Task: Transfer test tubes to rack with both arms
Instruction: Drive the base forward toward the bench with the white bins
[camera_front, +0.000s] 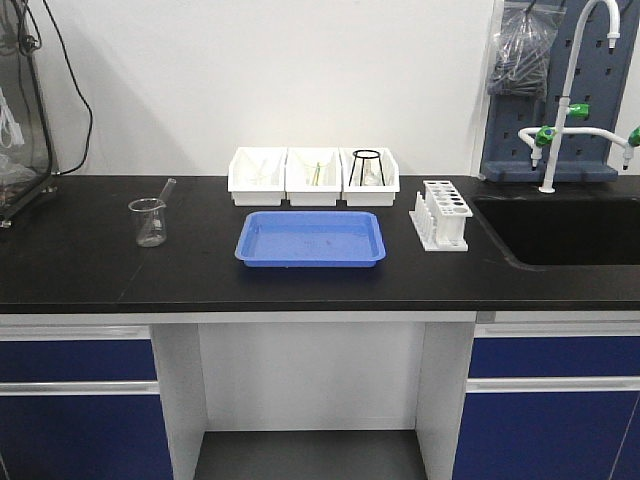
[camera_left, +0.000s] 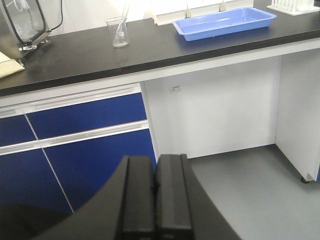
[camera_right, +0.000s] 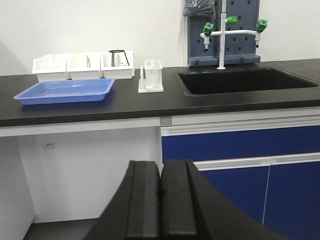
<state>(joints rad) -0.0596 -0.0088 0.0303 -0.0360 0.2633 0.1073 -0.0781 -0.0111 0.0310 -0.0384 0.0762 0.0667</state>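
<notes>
A clear test tube (camera_front: 166, 189) leans in a glass beaker (camera_front: 149, 221) at the left of the black counter (camera_front: 80, 260). The white rack (camera_front: 441, 214) stands to the right of a blue tray (camera_front: 311, 238), and its top holes look empty. Neither arm shows in the front view. My left gripper (camera_left: 155, 164) is shut with nothing in it, low in front of the blue cabinet doors; the beaker (camera_left: 118, 32) is far ahead of it on the counter. My right gripper (camera_right: 161, 169) is also shut and empty, below counter height, with the rack (camera_right: 152, 76) far ahead.
Three white bins (camera_front: 313, 176) line the back wall; the right one holds a black wire stand (camera_front: 367, 166) over a flask. A sink (camera_front: 560, 232) with a white tap (camera_front: 572, 90) lies right of the rack. A glass-walled device (camera_front: 22, 110) stands at far left.
</notes>
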